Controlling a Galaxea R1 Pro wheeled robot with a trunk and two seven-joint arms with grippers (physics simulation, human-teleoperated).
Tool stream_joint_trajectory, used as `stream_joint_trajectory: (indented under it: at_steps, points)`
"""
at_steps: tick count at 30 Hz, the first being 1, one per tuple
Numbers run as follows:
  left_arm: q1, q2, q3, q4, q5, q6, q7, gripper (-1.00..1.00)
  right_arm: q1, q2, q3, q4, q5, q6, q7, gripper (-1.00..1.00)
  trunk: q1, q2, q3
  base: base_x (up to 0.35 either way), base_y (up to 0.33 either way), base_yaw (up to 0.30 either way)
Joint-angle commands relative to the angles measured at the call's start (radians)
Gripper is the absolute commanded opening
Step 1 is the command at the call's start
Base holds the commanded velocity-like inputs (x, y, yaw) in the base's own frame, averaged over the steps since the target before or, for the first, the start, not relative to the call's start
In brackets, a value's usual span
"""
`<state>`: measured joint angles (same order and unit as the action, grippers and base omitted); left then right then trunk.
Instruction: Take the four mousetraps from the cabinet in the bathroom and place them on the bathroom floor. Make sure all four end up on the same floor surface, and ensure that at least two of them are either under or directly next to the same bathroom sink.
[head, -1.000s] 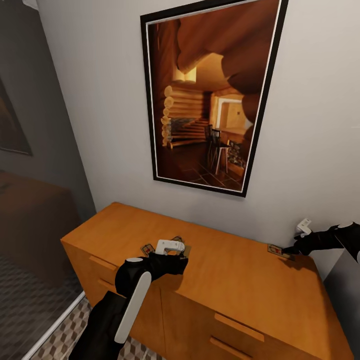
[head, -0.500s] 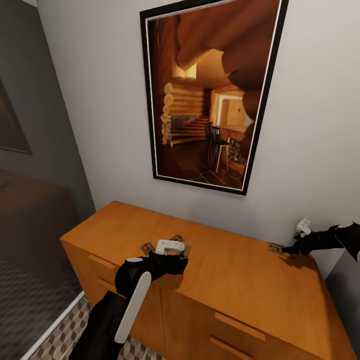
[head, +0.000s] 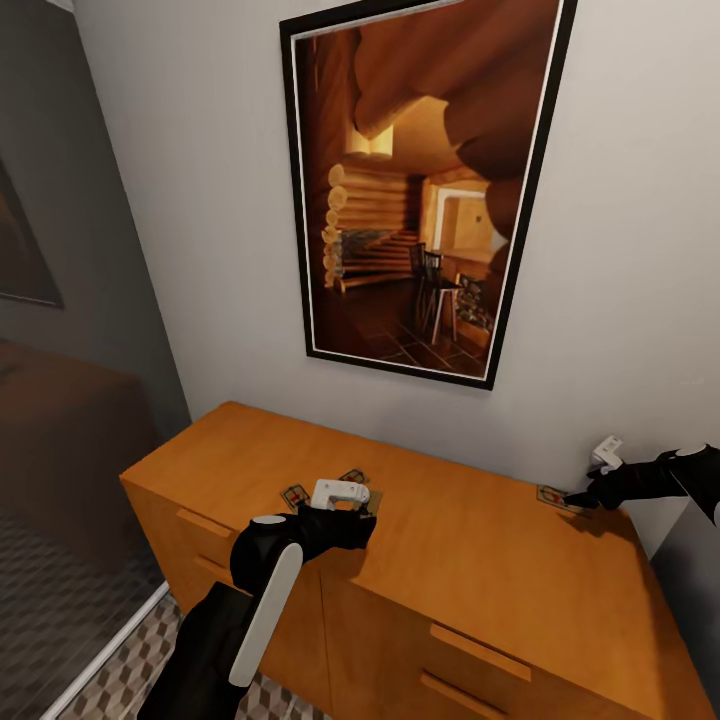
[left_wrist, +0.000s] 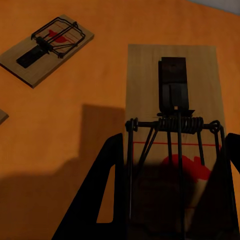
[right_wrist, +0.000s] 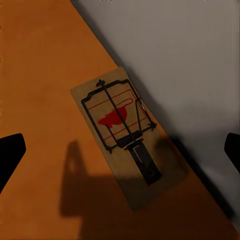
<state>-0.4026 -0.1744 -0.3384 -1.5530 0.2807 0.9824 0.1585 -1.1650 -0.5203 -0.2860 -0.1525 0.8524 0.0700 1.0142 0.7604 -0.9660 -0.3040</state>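
Note:
The orange-brown cabinet (head: 470, 555) stands against the wall with mousetraps on its top. My left gripper (head: 352, 512) is low over the top, shut on a mousetrap (left_wrist: 172, 115) whose board sits between the dark fingers (left_wrist: 110, 200). Another mousetrap (left_wrist: 47, 47) lies just beyond it, and two traps show beside the gripper in the head view (head: 295, 496) (head: 353, 476). At the cabinet's right end my right gripper (head: 577, 498) is open, its fingertips (right_wrist: 10, 155) wide apart on either side of a mousetrap (right_wrist: 122, 132) lying flat against the wall (head: 551, 496). The cube-patterned bathroom floor (head: 115, 675) shows at bottom left.
A large framed picture (head: 420, 190) of a log cabin interior hangs above the cabinet. Left of the cabinet a white threshold strip (head: 110, 645) borders a darker room. A grey surface (head: 690, 575) rises at the right edge. The cabinet's drawer fronts carry slim bar handles (head: 478, 655).

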Motion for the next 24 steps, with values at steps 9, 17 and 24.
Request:
stream_joint_trajectory:
  at_steps: [9,17,24]
  points:
    - [-0.001,0.0,-0.001,-0.001,0.009,0.004,0.01,-1.0,-0.001,0.0,-0.008,0.005,0.002,-0.004,0.014,1.0,0.0,-0.001,-0.001,0.0,0.0,0.0]
    - [-0.001,0.0,-0.001,0.0,0.009,0.004,0.01,-1.0,-0.001,0.0,-0.008,0.007,0.003,-0.005,0.011,1.0,0.0,-0.001,-0.001,0.0,0.0,0.0]
    - [-0.001,0.0,-0.001,0.0,0.009,0.004,0.011,-1.0,-0.001,0.0,-0.008,0.007,0.004,-0.006,0.002,1.0,0.015,-0.029,-0.014,0.0,0.0,0.0]
